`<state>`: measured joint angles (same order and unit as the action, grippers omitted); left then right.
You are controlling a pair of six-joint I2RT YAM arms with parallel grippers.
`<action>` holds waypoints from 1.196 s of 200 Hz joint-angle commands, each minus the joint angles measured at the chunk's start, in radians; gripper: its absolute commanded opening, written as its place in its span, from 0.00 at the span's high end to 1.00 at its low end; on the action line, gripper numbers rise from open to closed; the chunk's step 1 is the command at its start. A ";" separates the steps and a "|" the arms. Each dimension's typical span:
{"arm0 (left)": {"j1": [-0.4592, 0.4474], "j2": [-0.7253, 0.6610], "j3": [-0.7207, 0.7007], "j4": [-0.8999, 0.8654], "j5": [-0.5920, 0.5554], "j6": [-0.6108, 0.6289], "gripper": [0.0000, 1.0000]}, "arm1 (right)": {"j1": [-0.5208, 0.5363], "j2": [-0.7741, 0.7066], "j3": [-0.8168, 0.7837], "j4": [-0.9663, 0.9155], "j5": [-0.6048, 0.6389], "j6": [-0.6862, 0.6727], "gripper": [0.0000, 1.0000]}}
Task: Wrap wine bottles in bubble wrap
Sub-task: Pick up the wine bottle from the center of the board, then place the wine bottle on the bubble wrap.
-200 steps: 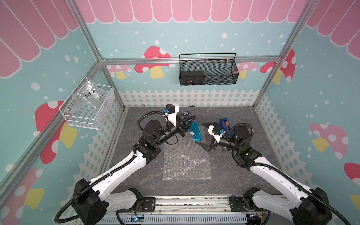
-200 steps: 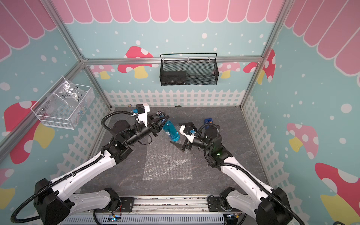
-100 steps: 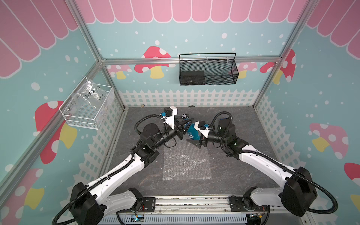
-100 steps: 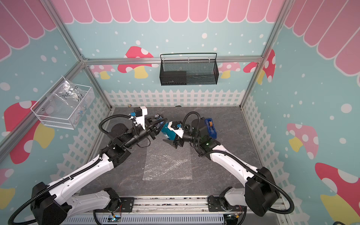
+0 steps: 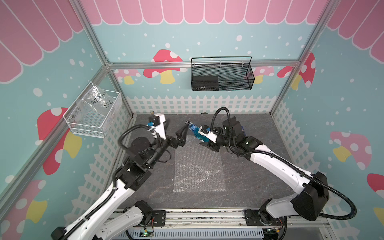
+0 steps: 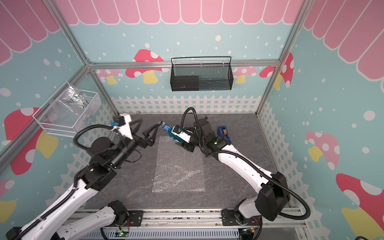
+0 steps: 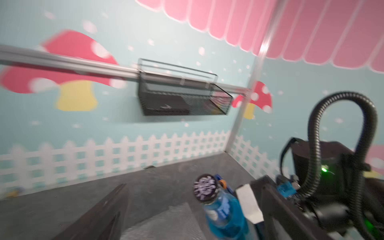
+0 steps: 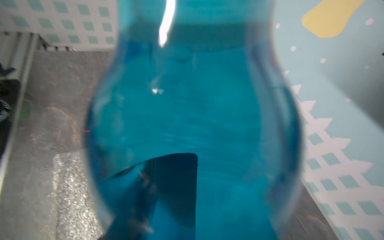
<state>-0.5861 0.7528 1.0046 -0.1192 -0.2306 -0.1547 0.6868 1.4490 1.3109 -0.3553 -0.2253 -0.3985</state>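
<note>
One bottle point(image 6: 168, 128) in right hand point(image 6: 174, 135), tape dispenser point(image 6: 224, 132) near

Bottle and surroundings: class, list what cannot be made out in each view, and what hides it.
- Right wrist view: the bottle fills the frame, out of focus; label unreadable.
- Left wrist view: motion blur smears the print on the bottle cap.
- Both top views: where the right end effector meets the bottle is covered by its wrist camera.
- Both top views: handwriting on the clear bag is too small and creased to read.
</note>
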 commanded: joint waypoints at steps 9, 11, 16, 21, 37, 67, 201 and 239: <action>0.042 -0.224 0.039 -0.397 -0.383 0.119 0.00 | 0.069 0.100 0.054 -0.290 0.316 -0.214 0.97; 0.042 -0.234 0.037 -0.405 -0.386 0.125 0.00 | 0.074 0.109 0.051 -0.300 0.313 -0.218 0.98; 0.042 -0.256 0.033 -0.422 -0.393 0.140 0.00 | 0.085 0.126 0.042 -0.309 0.306 -0.228 0.98; 0.042 -0.275 0.029 -0.436 -0.400 0.150 0.00 | 0.096 0.135 0.026 -0.308 0.290 -0.237 0.99; 0.042 -0.301 0.009 -0.454 -0.420 0.177 0.00 | 0.135 0.149 -0.027 -0.279 0.246 -0.261 1.00; 0.043 -0.271 -0.032 -0.447 -0.408 0.204 0.00 | 0.189 0.210 -0.045 -0.269 0.213 -0.260 1.00; 0.045 -0.255 -0.133 -0.309 -0.371 0.234 0.00 | 0.232 0.277 -0.133 -0.238 0.145 -0.177 1.00; 0.045 -0.265 -0.147 -0.303 -0.369 0.234 0.00 | 0.232 0.294 -0.144 -0.237 0.145 -0.183 1.00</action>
<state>-0.5453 0.4999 0.8764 -0.4358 -0.6022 0.0608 0.9165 1.7363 1.1698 -0.6258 -0.0463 -0.5751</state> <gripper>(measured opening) 0.999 0.538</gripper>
